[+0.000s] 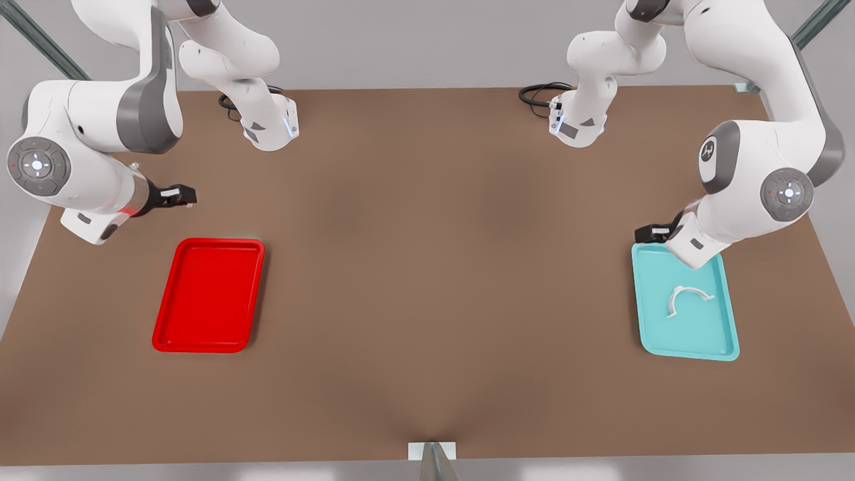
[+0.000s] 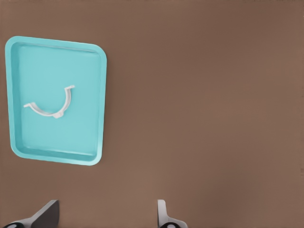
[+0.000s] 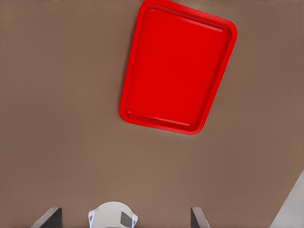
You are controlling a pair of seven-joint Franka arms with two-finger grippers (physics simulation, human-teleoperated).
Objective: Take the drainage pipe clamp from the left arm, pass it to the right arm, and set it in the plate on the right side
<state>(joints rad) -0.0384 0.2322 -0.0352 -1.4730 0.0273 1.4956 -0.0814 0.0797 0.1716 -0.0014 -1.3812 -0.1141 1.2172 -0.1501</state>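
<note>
Two trays lie flat on the brown surface (image 1: 427, 267), well apart: the red plate (image 1: 209, 295) toward the front view's left, a teal tray (image 1: 687, 304) toward its right. The clamp (image 1: 687, 298) lies inside the teal tray, near its middle, a white half-ring with tabs at each end, touching no gripper.

Left gripper (image 2: 104, 214) hangs above bare surface beside the teal tray; in the front view it sits at that tray's far edge (image 1: 651, 233). Its fingers (image 2: 47, 213) are spread wide and hold nothing.

Right gripper (image 3: 124, 216) hangs over bare surface near a short end of the plate; in the front view it sits beyond the plate's far end (image 1: 179, 196). Its fingers (image 3: 48, 216) are also spread wide, empty. The plate holds nothing.

Cables (image 1: 541, 93) coil beside the arm bases at the far side.
</note>
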